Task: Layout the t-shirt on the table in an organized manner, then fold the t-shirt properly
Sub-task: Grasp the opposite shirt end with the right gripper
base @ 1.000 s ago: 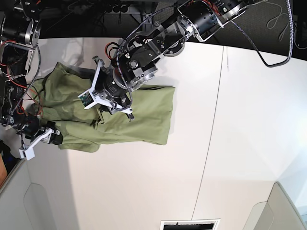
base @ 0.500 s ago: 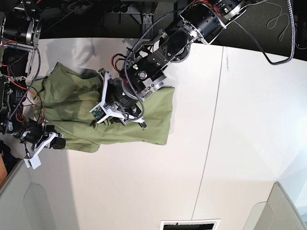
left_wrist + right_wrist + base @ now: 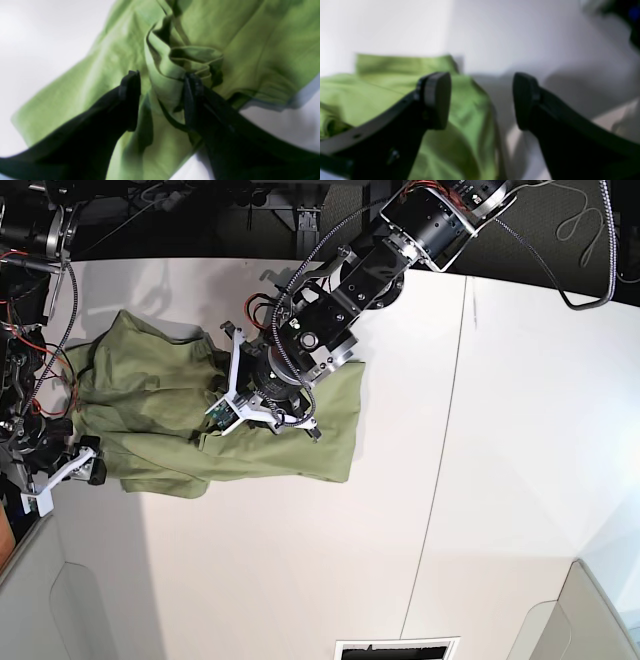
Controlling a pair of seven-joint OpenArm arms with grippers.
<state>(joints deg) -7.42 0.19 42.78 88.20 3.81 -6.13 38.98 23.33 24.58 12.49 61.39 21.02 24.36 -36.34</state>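
The olive-green t-shirt (image 3: 150,400) lies crumpled and partly doubled over on the left part of the white table (image 3: 500,430). My left gripper (image 3: 262,402) hangs over the shirt's middle. In the left wrist view its jaws (image 3: 161,77) stand apart, and a raised fold of the t-shirt (image 3: 250,37) stands between them, touching the right finger (image 3: 192,100). My right gripper (image 3: 82,470) sits at the shirt's lower left edge. In the right wrist view it (image 3: 480,82) is open and holds nothing, with the t-shirt (image 3: 370,95) under its left finger and bare table (image 3: 495,37) beyond.
A thin dark seam (image 3: 450,430) runs down the table right of the shirt. A dark slot (image 3: 395,648) sits at the near edge. Grey panels stand at the lower left corner (image 3: 90,620) and lower right corner (image 3: 590,620). Red cables (image 3: 40,370) hang over the shirt's left side.
My left arm has slid rightward across the shirt. My right gripper has drawn back to the left off the shirt's corner and stands open.
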